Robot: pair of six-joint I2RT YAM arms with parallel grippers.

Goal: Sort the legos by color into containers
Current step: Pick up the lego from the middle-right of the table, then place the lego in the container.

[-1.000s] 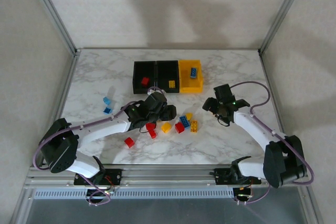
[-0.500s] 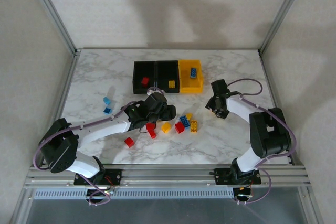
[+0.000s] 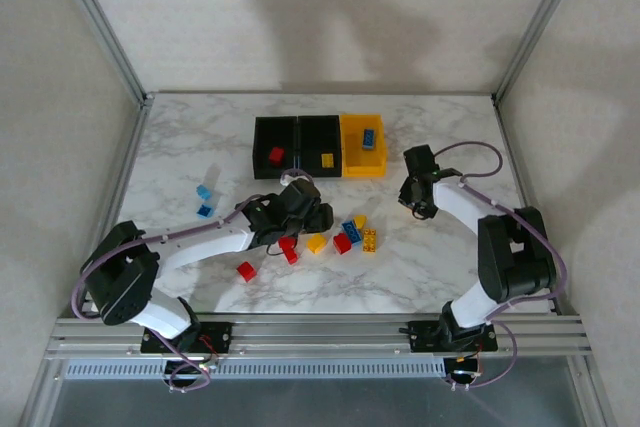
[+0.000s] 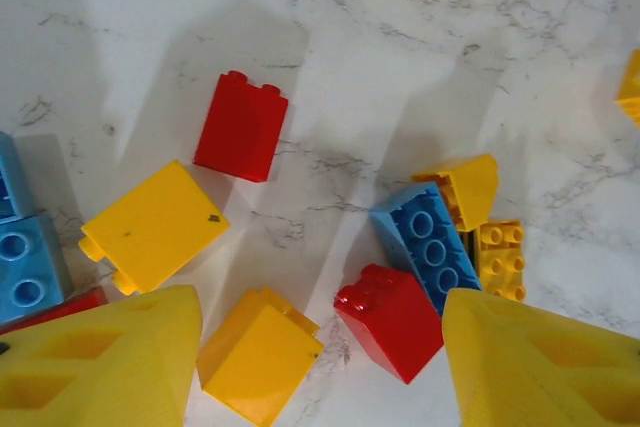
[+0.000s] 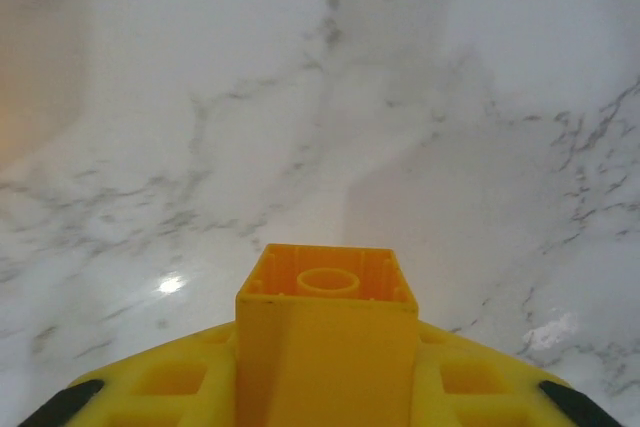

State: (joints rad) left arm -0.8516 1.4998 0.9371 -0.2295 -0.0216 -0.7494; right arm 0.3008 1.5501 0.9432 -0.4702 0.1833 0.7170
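Three joined containers stand at the back: a black bin (image 3: 275, 147) with a red lego (image 3: 276, 155), a black bin (image 3: 320, 147) with a yellow one (image 3: 327, 159), and a yellow-orange bin (image 3: 364, 144) with a blue one (image 3: 369, 138). My left gripper (image 3: 300, 212) (image 4: 320, 367) hangs open over the pile. A yellow brick (image 4: 258, 352) and a red brick (image 4: 392, 319) lie between its fingers (image 4: 100, 362). My right gripper (image 3: 418, 192) (image 5: 328, 387), right of the pile, is shut on a yellow brick (image 5: 328, 347) above bare marble.
More legos lie loose: a blue brick (image 4: 425, 247), a red one (image 4: 241, 127), a yellow one (image 4: 152, 225), a red one (image 3: 246, 270) nearer the front, and two blue ones (image 3: 204, 200) at the left. Metal frame posts (image 3: 110, 37) flank the table.
The right arm has folded back and its gripper has shifted slightly toward the bins, closing on the yellow brick. The left arm has barely moved.
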